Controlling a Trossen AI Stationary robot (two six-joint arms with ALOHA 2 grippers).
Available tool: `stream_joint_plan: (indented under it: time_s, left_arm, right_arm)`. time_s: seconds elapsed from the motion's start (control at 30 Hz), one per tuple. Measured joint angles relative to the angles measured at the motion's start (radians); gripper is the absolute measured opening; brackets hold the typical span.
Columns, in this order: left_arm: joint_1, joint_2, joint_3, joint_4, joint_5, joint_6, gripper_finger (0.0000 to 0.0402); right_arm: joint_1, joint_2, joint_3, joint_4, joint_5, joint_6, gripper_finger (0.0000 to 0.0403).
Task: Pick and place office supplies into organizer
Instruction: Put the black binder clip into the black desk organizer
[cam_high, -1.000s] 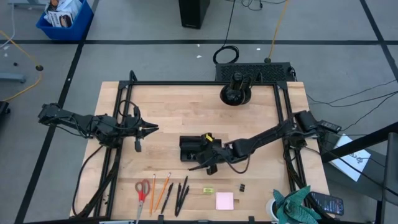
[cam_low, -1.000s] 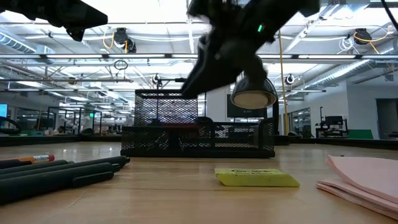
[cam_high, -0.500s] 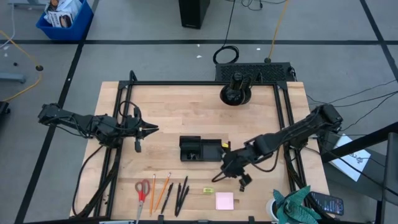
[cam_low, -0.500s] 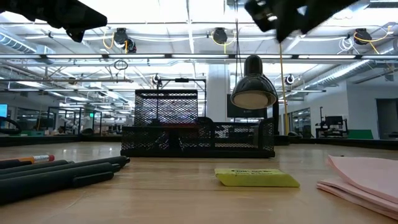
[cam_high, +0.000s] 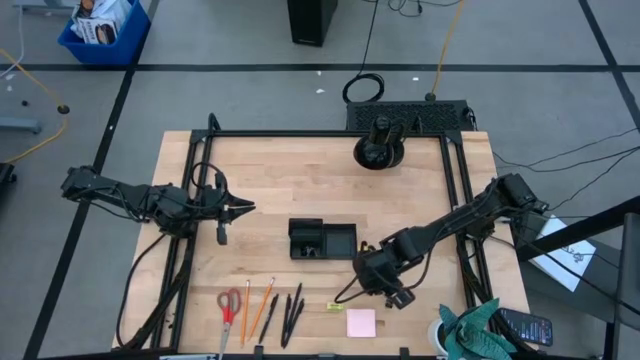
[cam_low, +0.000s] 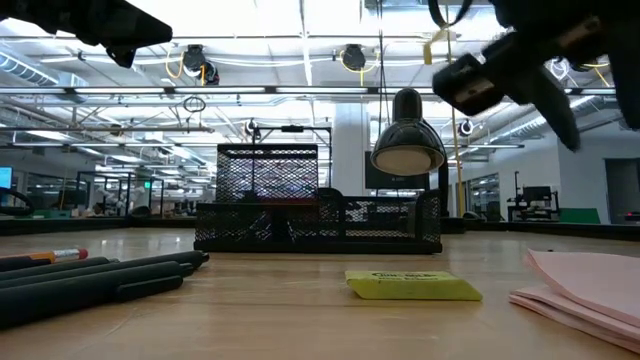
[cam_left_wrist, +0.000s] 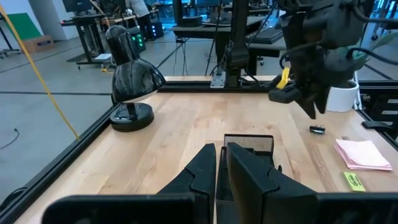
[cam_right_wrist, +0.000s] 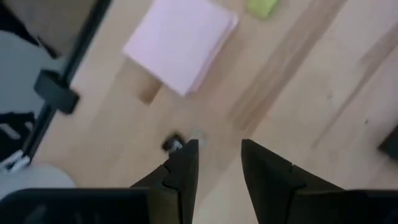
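The left hand (cam_high: 240, 208) hovers at the worktop's (cam_high: 280, 170) left side, fingers nearly together, holding nothing. Along the near edge lie red-handled scissors (cam_high: 228, 306), 2 orange pencils (cam_high: 254, 308), black pens (cam_high: 286, 312), a yellow-green piece (cam_high: 334, 306) and a pink sticky-note pad (cam_high: 361, 322). The black mesh organizer (cam_high: 322, 239) sits mid-worktop. The right hand (cam_high: 396, 297) hangs above a tiny black clip (cam_right_wrist: 172, 144), fingers parted, empty

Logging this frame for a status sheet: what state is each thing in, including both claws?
Organizer: upright, mid-table.
Scissors: flat, blades closed.
Pencils: flat, near edge.
Pens: flat beside pencils.
Sticky-note pad: flat, untouched.
Yellow-green piece: flat.
Black clip: on table.
Right claw: open, empty, above clip.
Left claw: shut, empty, waiting at left.
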Motion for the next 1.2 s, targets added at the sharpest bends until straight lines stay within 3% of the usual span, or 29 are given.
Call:
stream_joint_plan:
  time_s: [0.13, 0.47, 1.2]
  left_arm:
    - [0.0, 0.0, 0.0, -0.01, 0.0, 0.0, 0.0047]
    - [0.0, 0.0, 0.0, -0.014, 0.0, 0.001, 0.0047]
    - [0.0, 0.0, 0.0, -0.013, -0.001, 0.006, 0.0047]
  right_arm:
    - [0.004, 0.001, 0.0, -0.036, -0.05, 0.007, 0.0116]
    - [0.064, 0.001, -0.004, 0.052, -0.042, -0.078, 0.0116]
    - [0.072, 0.001, -0.16, 0.191, -0.045, -0.159, 0.0116]
